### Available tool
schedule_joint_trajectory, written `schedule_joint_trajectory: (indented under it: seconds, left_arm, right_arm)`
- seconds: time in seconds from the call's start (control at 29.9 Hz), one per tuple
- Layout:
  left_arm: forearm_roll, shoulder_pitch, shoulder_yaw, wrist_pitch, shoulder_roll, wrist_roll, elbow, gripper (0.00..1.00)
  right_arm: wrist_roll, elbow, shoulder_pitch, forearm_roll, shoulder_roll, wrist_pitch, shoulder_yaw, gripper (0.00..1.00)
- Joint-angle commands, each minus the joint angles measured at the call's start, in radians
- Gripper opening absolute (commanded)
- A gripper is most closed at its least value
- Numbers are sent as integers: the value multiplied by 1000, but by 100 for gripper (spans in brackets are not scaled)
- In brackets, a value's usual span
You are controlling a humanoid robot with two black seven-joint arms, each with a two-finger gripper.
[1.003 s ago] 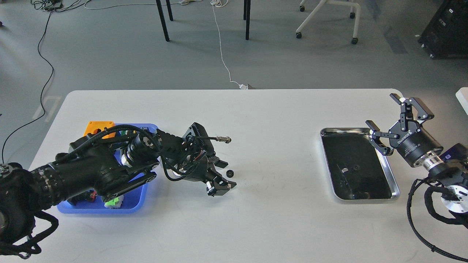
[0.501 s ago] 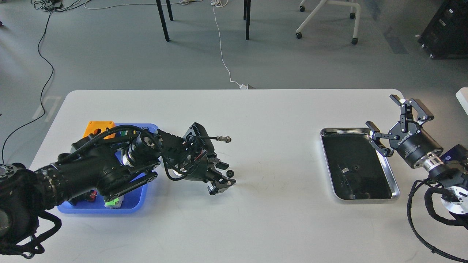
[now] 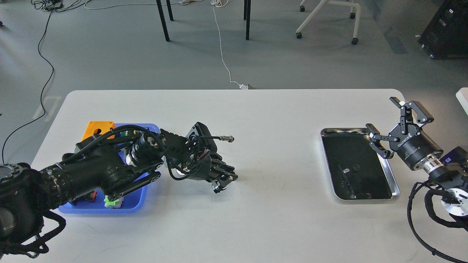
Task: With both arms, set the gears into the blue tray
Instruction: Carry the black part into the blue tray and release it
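Bright, even daylight; sharp focus across frame. Soft short shadows under left arm (image 3: 102, 175) on white table (image 3: 256, 219). Steel tray (image 3: 393, 182) bottom mirror-dark, rim glinting. Pale sunlit patches on grey floor (image 3: 109, 54). Slight wide-angle bowing at edges.

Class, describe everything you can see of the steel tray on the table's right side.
The steel tray is a shiny rectangular metal pan with rounded corners and a low rim around a dark, mirror-like bottom. It lies flat on the white table, slightly skewed. A tiny dark round piece sits inside. The right end effector hangs open over its far right corner; contact cannot be told.
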Motion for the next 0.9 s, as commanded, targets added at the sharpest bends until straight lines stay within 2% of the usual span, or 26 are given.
schedule_joint_trajectory:
  seconds: [0.0,0.13,0.4,0.6,0.87]
  left_arm:
    - [0,-12,-3,0,-1,0,-9,18]
    - [0,-67,-6,7,25,0,-50,18]
    - [0,-127,-11,49,290,0,-194,19]
    - [0,-51,-6,56,539,0,-290,20]
    - [0,57,-21,81,647,0,-279,20]
  right_arm:
    - [0,1,1,0,0,0,2,98]
    - [0,0,1,0,-1,0,2,98]
    - [0,5,1,0,0,0,1,98]
    - [0,3,1,0,0,0,2,98]
    - [0,3,1,0,0,0,-1,98]
